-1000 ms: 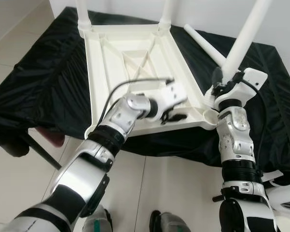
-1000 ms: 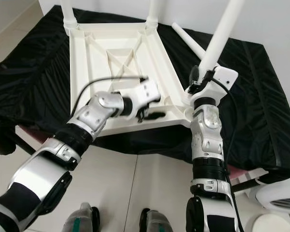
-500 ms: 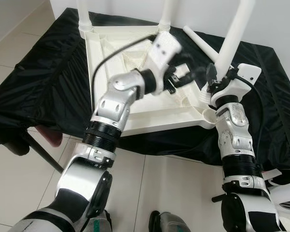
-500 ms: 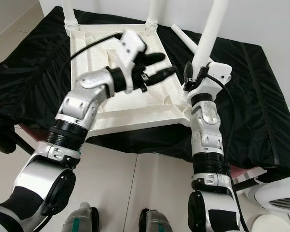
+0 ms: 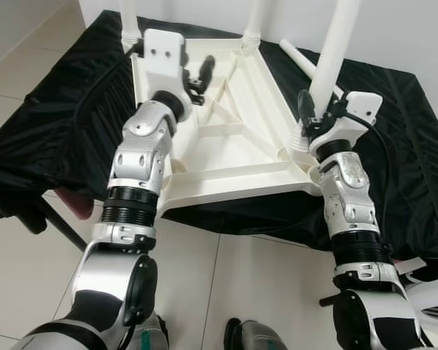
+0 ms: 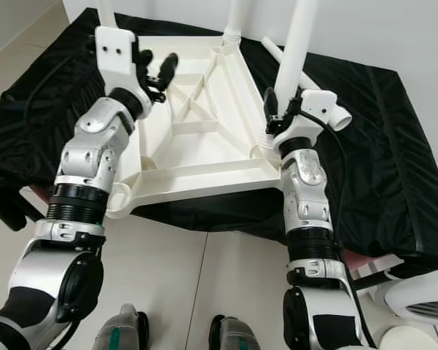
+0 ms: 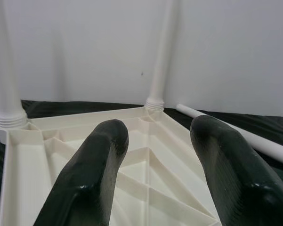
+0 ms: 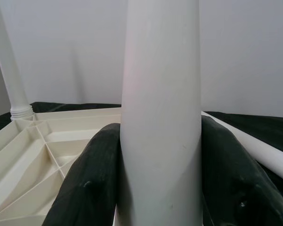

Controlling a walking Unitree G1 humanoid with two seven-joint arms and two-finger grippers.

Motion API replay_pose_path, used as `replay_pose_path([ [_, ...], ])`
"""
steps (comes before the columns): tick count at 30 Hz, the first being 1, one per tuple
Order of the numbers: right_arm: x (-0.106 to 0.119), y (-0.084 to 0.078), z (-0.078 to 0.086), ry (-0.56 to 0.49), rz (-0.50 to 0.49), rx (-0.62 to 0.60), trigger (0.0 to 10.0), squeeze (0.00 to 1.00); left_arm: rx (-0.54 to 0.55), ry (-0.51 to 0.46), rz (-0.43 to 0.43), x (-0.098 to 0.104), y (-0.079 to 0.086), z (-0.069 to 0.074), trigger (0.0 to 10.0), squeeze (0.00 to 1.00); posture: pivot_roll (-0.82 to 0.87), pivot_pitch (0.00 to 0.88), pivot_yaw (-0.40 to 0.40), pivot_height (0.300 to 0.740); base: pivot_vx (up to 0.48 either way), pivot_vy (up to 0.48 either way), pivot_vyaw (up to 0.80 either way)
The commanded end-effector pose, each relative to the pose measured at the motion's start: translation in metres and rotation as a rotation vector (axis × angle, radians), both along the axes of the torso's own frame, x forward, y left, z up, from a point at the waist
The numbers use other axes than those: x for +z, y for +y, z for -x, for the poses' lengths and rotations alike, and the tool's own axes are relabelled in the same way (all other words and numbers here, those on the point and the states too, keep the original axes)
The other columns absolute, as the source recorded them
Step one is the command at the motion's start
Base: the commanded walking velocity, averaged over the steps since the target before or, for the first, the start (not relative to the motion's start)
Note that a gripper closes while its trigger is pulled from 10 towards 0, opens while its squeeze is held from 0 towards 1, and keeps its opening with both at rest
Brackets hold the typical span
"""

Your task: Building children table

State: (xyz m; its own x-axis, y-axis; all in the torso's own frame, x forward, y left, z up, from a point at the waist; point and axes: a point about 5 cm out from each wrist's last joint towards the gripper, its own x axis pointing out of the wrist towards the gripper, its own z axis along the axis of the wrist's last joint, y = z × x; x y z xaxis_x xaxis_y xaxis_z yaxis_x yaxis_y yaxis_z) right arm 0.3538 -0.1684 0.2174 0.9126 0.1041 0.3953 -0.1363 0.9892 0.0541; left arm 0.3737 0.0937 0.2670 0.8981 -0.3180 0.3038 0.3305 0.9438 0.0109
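One white plastic tabletop (image 5: 226, 142) lay upside down on a black cloth (image 5: 65, 109). Three white legs stood upright in its corner sockets: two at the far corners (image 5: 129, 18) (image 5: 253, 18) and one at the near right corner (image 5: 331, 51). A fourth leg (image 5: 306, 65) lay loose on the cloth beyond the tabletop's right edge. The right gripper (image 8: 162, 188) was clamped on the near right leg, one black finger pressed against each side. The left gripper (image 7: 162, 165) hovered over the tabletop's ribbed underside near the far left corner, fingers spread wide and holding nothing.
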Motion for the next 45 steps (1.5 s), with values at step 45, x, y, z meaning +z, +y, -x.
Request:
replay_pose_path([
  [45,-0.024,0.016,0.012,-0.012,0.040,0.056,10.0,0.00,0.292,-0.019,-0.059,-0.043,0.040,0.032,10.0,0.00,0.10,0.000,-0.098,0.740,0.000,0.000,-0.15],
])
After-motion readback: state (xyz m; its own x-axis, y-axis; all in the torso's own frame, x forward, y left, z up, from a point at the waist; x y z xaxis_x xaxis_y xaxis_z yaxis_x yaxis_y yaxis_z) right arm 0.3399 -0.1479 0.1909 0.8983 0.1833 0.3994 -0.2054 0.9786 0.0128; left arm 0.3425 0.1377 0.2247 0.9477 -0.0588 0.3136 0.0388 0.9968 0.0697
